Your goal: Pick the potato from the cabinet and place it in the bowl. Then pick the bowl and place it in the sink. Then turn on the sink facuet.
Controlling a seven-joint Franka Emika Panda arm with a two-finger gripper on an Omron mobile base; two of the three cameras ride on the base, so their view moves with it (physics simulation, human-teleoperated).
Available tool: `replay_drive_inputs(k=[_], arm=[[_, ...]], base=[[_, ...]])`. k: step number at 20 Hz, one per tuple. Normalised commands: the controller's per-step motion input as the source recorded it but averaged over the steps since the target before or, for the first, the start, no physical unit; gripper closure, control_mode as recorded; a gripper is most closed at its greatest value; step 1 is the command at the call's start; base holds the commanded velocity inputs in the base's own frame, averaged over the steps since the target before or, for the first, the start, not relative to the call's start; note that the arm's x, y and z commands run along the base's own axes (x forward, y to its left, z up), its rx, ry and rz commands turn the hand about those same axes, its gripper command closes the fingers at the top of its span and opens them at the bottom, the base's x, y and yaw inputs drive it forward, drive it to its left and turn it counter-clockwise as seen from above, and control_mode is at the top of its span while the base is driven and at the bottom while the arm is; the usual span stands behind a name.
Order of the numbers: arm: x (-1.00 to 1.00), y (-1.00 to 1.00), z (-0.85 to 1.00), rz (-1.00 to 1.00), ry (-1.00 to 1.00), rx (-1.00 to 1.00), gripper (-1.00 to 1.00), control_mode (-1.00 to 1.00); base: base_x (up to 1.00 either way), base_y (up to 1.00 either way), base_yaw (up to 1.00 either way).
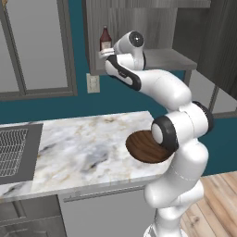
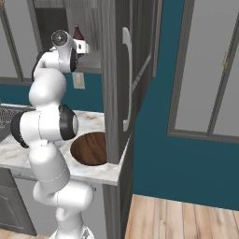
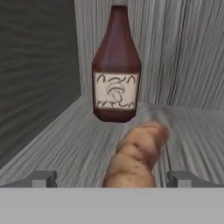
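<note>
Claw [image 3: 112, 178] spread wide inside the cabinet [image 1: 162, 28], tips either side of the potato [image 3: 135, 155] lying on the shelf, nothing pinched yet. Bottle [image 3: 116, 65] upright just behind the potato. Likely risks: pushing too deep and toppling the bottle; closing off-centre and rolling the rounded potato away. Bowl [image 1: 144, 147] waiting on the desk [image 1: 83, 148], sink [image 1: 16, 150] to its left.
</note>
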Motion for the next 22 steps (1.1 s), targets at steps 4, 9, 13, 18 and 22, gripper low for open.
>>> replay_drive_inputs(k=[4, 9, 13, 18, 22], arm=[[0.08, 0.0, -0.14, 0.0, 0.0, 0.0, -1.0, -1.0], [0.07, 0.0, -0.12, 0.0, 0.0, 0.0, -1.0, -1.0], [0.03, -0.1, -0.03, 0.0, 0.0, 0.01, 1.0, -1.0], [-0.07, -0.3, 0.0, -0.01, 0.0, 0.05, 1.0, -1.0], [-0.5, -0.37, 0.0, -0.04, 0.0, 0.03, 1.0, -1.0]], base=[[0.0, 0.0, 0.0], [0.0, 0.0, 0.0], [0.0, 0.0, 0.0], [0.0, 0.0, 0.0], [0.0, 0.0, 0.0]])
